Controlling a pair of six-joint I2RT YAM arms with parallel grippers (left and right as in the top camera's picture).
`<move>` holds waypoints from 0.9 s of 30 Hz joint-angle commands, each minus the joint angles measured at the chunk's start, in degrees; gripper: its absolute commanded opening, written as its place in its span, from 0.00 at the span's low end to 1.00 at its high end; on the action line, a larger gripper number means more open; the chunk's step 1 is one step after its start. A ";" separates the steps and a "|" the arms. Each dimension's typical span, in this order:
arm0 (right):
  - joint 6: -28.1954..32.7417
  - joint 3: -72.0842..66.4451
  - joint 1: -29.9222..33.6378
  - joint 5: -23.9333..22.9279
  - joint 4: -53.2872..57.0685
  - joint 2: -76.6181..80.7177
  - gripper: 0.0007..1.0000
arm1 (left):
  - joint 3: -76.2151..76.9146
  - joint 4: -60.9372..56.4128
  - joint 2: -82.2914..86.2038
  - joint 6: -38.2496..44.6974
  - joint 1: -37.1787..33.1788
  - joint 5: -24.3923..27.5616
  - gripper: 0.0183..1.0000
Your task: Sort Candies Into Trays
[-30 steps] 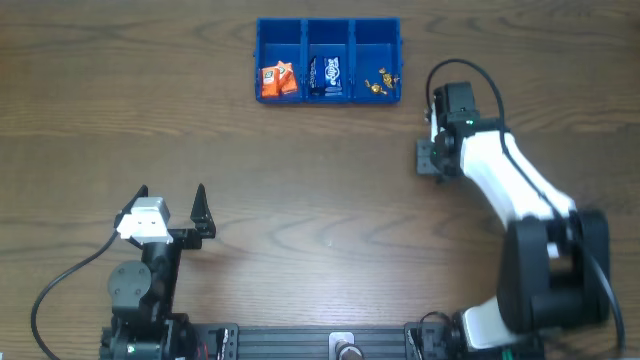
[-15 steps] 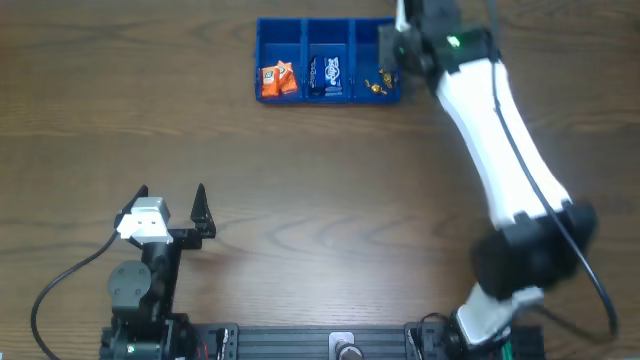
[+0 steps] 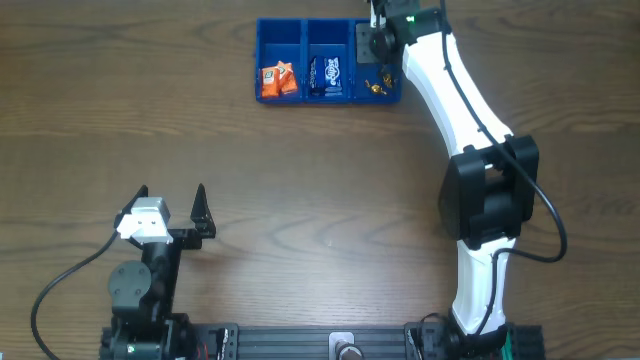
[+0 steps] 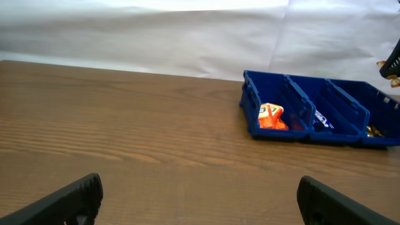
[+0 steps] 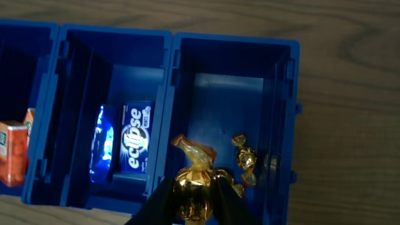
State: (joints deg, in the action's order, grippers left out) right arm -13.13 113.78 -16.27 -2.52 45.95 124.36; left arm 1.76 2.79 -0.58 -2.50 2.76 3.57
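Right gripper (image 5: 192, 201) pinches a gold-wrapped candy (image 5: 195, 177) over the right bin of the blue three-bin tray (image 3: 328, 22), near the top edge of the top view (loose gold candies (image 5: 245, 161) inside). Gum packs (image 5: 136, 145) are in the middle bin, orange packs (image 3: 278, 80) in the left. Left gripper (image 3: 172, 190) is spread wide at lower left, with wood table (image 3: 320, 170) between.

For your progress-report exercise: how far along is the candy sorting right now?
Done: seen from the top view, orange packs lie in the tray's left compartment, blue packs in the middle one and gold-wrapped candies in the right one. In hand: the right gripper is shut on another gold candy above that right compartment. Left: releasing it there. The left gripper is open near its base, holding nothing.
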 commanded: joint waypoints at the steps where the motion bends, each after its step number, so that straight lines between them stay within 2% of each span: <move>1: -0.59 1.77 0.46 -0.33 -0.20 1.18 0.29 | -1.49 1.42 0.37 0.83 -0.22 0.48 1.00; 2: -0.59 1.75 0.83 -0.33 -0.17 1.18 0.30 | -1.49 1.42 0.37 0.83 -0.22 0.48 1.00; 4: -0.52 1.75 1.25 -0.35 -0.13 1.18 0.44 | -1.49 1.42 0.37 0.83 -0.22 0.48 1.00; 6: -0.35 1.75 1.25 -0.35 -0.15 1.16 0.64 | -1.49 1.42 0.37 0.83 -0.22 0.48 1.00; 7: -0.26 1.75 1.22 -0.39 -0.09 1.11 0.71 | -1.49 1.42 0.37 0.83 -0.22 0.48 1.00; 8: 0.11 1.75 1.11 -0.70 0.26 0.85 0.82 | -1.49 1.42 0.37 0.83 -0.22 0.48 1.00; 9: 0.09 1.75 0.96 -1.95 0.74 0.28 0.98 | -1.49 1.42 0.37 0.83 -0.22 0.48 1.00; 13: 1.53 0.11 0.85 -3.87 1.51 -4.87 1.00 | -1.49 1.42 0.37 0.83 -0.22 0.48 1.00; 17: 4.15 -10.10 2.60 -6.01 -1.18 -18.12 1.00 | -1.49 1.42 0.37 0.83 -0.22 0.48 1.00; 23: 6.47 -34.73 12.87 -5.95 -4.04 -48.13 1.00 | -1.49 1.42 0.37 0.83 -0.22 0.48 1.00; 27: 7.67 -55.89 18.84 -2.34 -10.88 -70.03 1.00 | -1.49 1.42 0.37 0.83 -0.22 0.48 1.00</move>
State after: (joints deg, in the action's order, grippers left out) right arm -7.55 71.42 -0.86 -7.57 37.71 65.54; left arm 1.76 2.79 -0.60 -2.52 2.76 3.57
